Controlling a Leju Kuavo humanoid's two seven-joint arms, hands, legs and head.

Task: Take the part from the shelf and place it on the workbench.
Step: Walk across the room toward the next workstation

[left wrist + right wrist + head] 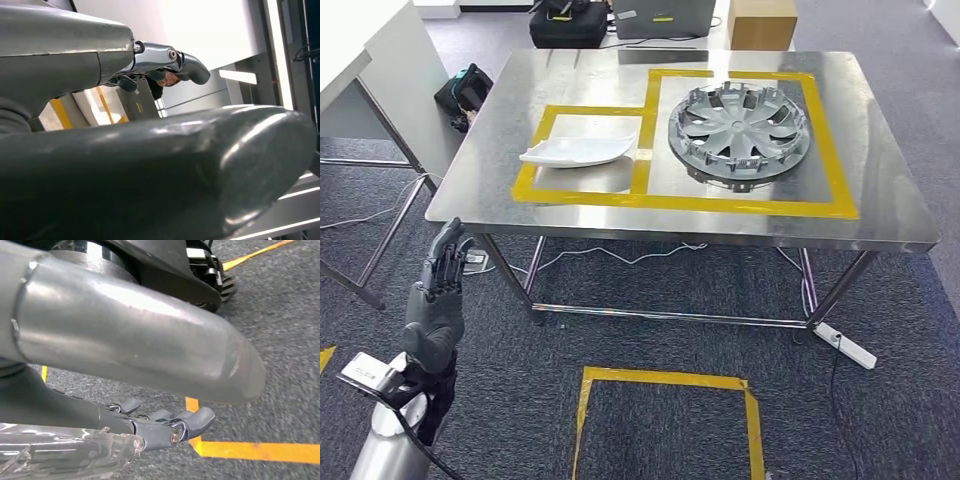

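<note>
The part [739,131], a grey wheel cover, lies flat inside the larger yellow-taped zone of the workbench [893,200], so placement appears complete. The left hand [441,290] is raised beside the bench, fingers extended and holding nothing; the right hand [151,430] hangs over the carpet, likewise empty, so the next move is probably withdrawal only. A white tray [576,152] in the smaller zone holds nothing visible.

Steel workbench [878,190] with yellow tape outlines, grey wheel-cover part [740,130] lying flat in larger outline, white tray [576,151] in smaller outline beside it, left hand [439,290] raised below bench's near-left corner, fingers apart, holding nothing
</note>
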